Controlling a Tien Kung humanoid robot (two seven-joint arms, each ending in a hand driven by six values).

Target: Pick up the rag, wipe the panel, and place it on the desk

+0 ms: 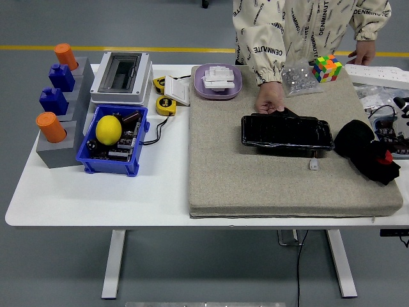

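A glossy black panel lies across the middle of the grey mat. A person's hand rests on the panel's far left corner. Just off the panel's right end sits a dark bunched rag. My right hand is at the far right edge of the view, behind the rag and well above the table. A small white piece lies on the mat just in front of the panel.
Left of the mat stand a blue bin holding a yellow ball, a grey block rack, a white box and tape measures. Behind are a purple tray, a puzzle cube and a power strip.
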